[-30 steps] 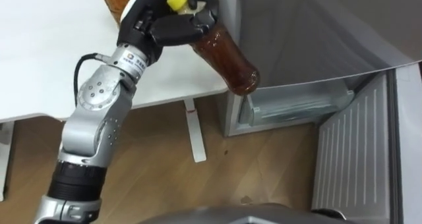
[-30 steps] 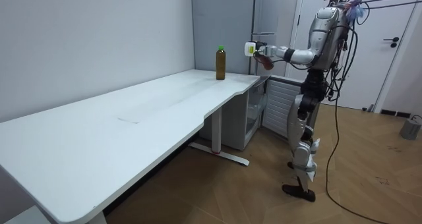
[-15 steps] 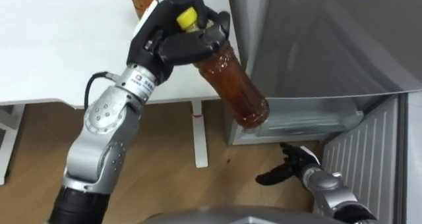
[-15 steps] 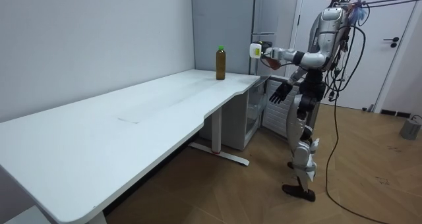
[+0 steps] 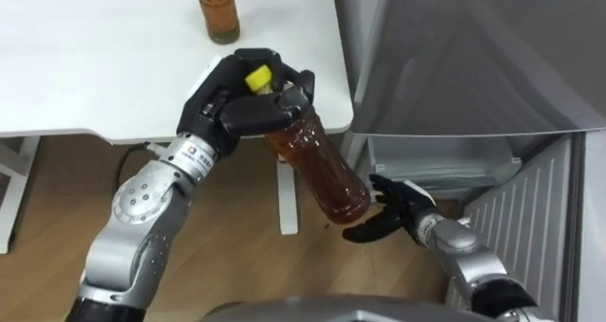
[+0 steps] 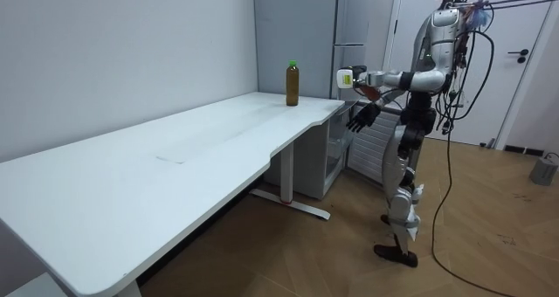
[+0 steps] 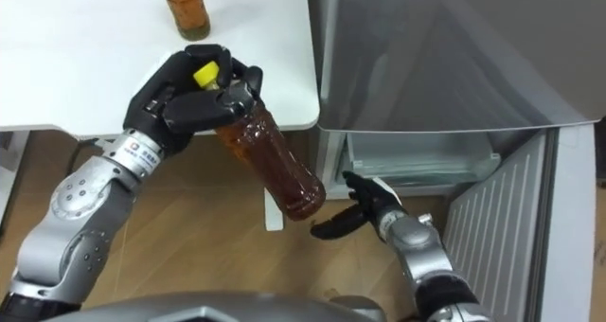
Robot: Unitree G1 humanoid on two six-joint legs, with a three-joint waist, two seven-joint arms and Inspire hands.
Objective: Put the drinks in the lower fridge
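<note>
1. The robot's left hand [image 5: 248,102] is raised in front of its chest, at the corner of the white table [image 5: 85,66]. Its dark fingers are curled tight round the neck and shoulder of a drink bottle [image 5: 320,170].
2. The bottle holds brown liquid and has a yellow cap. It hangs tilted in the air, cap towards the table and base slanting down towards the fridge [image 5: 454,57].
3. The right hand [image 5: 400,206] reaches in low, palm turned towards the bottle's base and fingers spread and straight, holding nothing. Whether it touches the base cannot be told.
4. A second bottle [image 5: 216,9] of brown drink stands upright on the table near its edge. Its top is cut off in the eye views, and the room view shows its green cap.
5. The lower fridge compartment [image 5: 440,159] is open, but its inside is hard to make out. Its door [image 5: 516,232] is swung out towards the robot's right.
6. A white table leg [image 5: 287,194] rises from the wooden floor [image 5: 47,208] behind the tilted bottle.
7. In the room view the robot stands upright at the table's end, facing the fridge with both arms held forward.
</note>
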